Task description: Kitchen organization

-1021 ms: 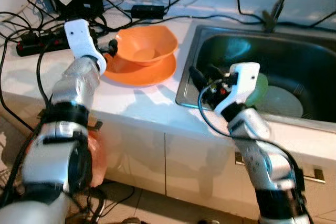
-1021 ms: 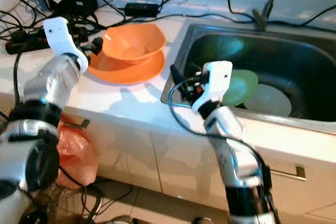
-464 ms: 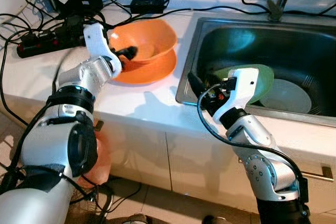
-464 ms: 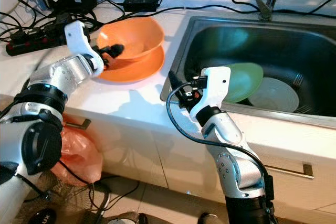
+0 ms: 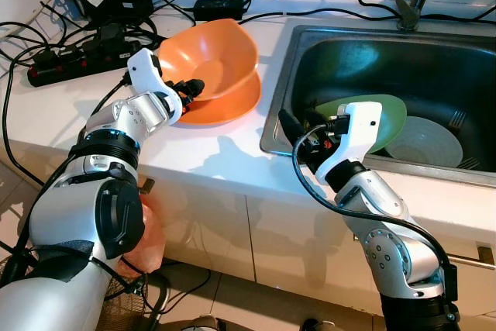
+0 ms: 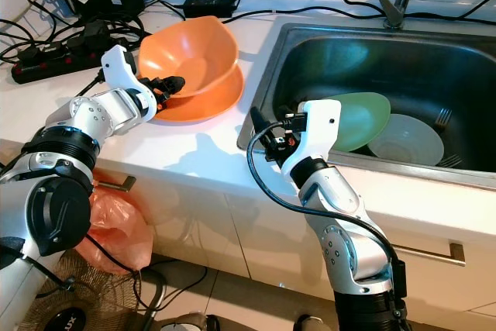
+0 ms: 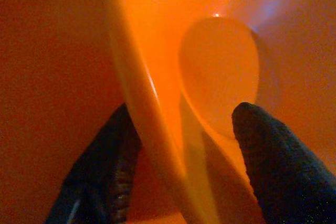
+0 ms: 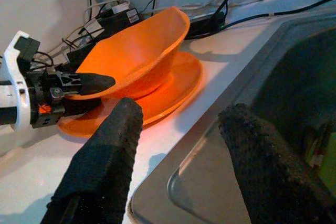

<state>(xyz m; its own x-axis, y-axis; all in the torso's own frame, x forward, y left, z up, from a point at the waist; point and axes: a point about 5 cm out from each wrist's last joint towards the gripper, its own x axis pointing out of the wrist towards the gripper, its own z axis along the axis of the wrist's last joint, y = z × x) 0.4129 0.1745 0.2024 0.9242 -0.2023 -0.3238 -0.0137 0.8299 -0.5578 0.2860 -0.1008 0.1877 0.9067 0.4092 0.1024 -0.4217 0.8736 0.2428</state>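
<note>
Hovering at the near edge of the sink (image 5: 279,125), the right end effector (image 8: 178,145) holds its fingers apart on nothing, with a green plate (image 5: 387,118) just behind it in the basin. Farther back on the white counter (image 5: 209,153), the left end effector (image 6: 167,87) is open astride the rim of the orange bowl (image 6: 190,52), tilting it off the orange plate (image 6: 209,102) beneath. Lifting well probably means closing firmly on the rim and raising the bowl straight, clear of the cables (image 5: 46,44) behind.
</note>
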